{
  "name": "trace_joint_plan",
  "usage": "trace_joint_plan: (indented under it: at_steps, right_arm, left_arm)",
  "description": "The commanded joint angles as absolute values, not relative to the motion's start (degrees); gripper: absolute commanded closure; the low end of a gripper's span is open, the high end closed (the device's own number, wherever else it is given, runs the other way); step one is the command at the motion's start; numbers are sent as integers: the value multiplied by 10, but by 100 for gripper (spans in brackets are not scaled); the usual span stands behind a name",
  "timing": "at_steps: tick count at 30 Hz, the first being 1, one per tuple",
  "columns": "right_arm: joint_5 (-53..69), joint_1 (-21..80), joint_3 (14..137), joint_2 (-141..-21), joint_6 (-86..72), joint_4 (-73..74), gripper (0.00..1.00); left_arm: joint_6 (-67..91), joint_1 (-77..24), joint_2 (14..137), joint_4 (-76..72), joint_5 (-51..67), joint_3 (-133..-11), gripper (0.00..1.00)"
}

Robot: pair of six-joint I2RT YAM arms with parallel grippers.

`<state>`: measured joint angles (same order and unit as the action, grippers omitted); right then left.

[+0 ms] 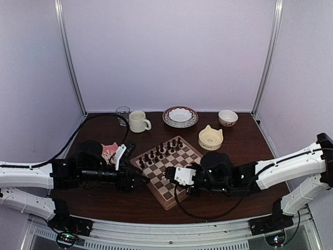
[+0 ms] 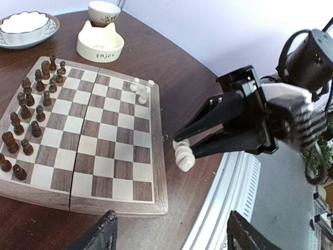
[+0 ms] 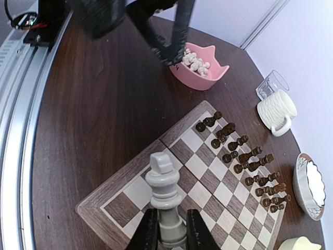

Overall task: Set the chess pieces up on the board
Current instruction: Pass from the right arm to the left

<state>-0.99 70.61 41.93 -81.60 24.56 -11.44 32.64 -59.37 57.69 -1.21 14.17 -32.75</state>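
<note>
The board (image 1: 164,195) lies mid-table with dark pieces along its far-left side. My right gripper (image 3: 169,235) is shut on the base of a cream-white king (image 3: 165,194), which hangs over the board's near corner (image 3: 109,208). In the left wrist view the king (image 2: 183,156) hangs just off the board's rim (image 2: 158,156). Two white chess pieces (image 2: 140,91) stand at the board's far right edge. More white pieces fill a pink bowl (image 3: 200,65). My left gripper (image 2: 171,237) is open and holds nothing, raised over the board's left corner, facing the right gripper (image 1: 170,179).
Along the back stand a glass (image 1: 123,114), a cream mug (image 1: 138,121), a patterned dish with a white bowl (image 1: 180,116) and a small bowl (image 1: 228,117). A cat-eared bowl (image 1: 210,138) sits right of the board. The table's metal front rail (image 2: 229,198) is close by.
</note>
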Motion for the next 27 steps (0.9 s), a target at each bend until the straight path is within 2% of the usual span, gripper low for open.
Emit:
trace_joint_plan:
  at_steps: [1, 12, 18, 24, 27]
  right_arm:
    - [61, 676, 395, -785, 165, -183, 100]
    - [128, 654, 380, -767, 92, -236, 100]
    - [140, 653, 377, -761, 80, -245, 100]
    - [143, 651, 377, -763, 72, -251, 100]
    - [146, 651, 377, -764, 67, -255, 100]
  left_arm:
    - [273, -599, 578, -181, 106, -275, 28]
    - [229, -612, 657, -360, 140, -273, 26]
    - [227, -612, 702, -340, 141, -318, 38]
    - [233, -613, 730, -344, 156, -338, 43]
    - [234, -612, 739, -344, 162, -345, 50]
